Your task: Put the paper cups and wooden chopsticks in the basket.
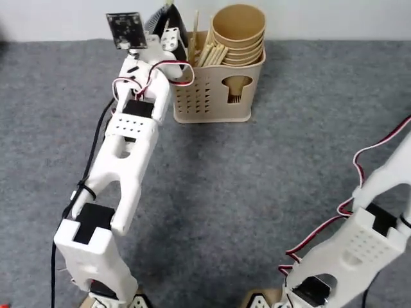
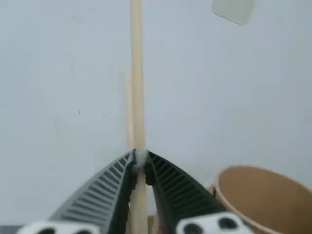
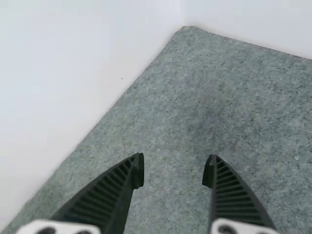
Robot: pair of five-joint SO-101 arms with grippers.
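Note:
A beige slotted basket [image 1: 212, 96] stands at the back of the grey mat. It holds a stack of paper cups [image 1: 239, 35] and several wooden chopsticks [image 1: 207, 50]. My left gripper [image 1: 166, 19] is up beside the basket's left rim. In the left wrist view the left gripper [image 2: 140, 157] is shut on a single wooden chopstick [image 2: 136, 73] that sticks out past its fingertips, with the rim of a paper cup [image 2: 265, 200] just beside it. My right gripper [image 3: 173, 170] hangs open over bare mat with nothing between its fingers.
The right arm [image 1: 359, 244] is folded back at the front right corner. Grey mat [image 1: 257, 192] stretches between the arms and in front of the basket. A white wall [image 1: 321, 16] runs right behind the basket.

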